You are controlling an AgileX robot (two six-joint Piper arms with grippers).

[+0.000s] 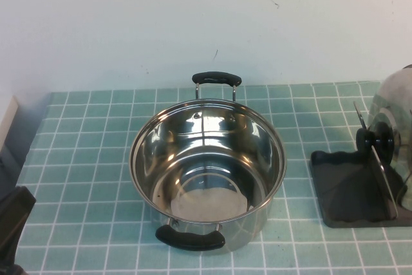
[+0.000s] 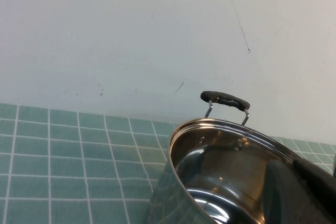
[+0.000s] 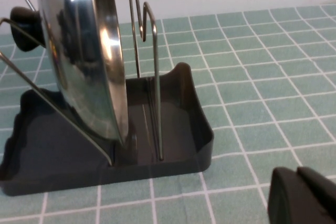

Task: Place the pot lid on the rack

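Stainless steel gleams on the pot lid, which stands on edge in the rack, its rim down in the dark tray base, its dome leaning on a slanted wire and its black knob facing away from the upright wire dividers. Your right end effector sits low over the tiled worktop, apart from the rack, with the lid ahead of it and off to one side. Only a dark tip shows, so you cannot tell whether it is spread or pressed together, but it is not touching the lid. Your left end effector is parked at the near corner of the worktop, with the open pot ahead of it and towards the middle. Its state cannot be told either, and it carries nothing that shows. Judged from how things lie, the placing looks done and what remains is to get the right arm clear. To do that well, draw the right end effector straight back and up, away from the rack, rather than sweeping across it. The lid looks to rest on a thin wire and its own rim, so a light knock could tip it or roll it out of its slot. Keep well off the upright dividers and the tray's raised wall, and leave the left arm where it is.
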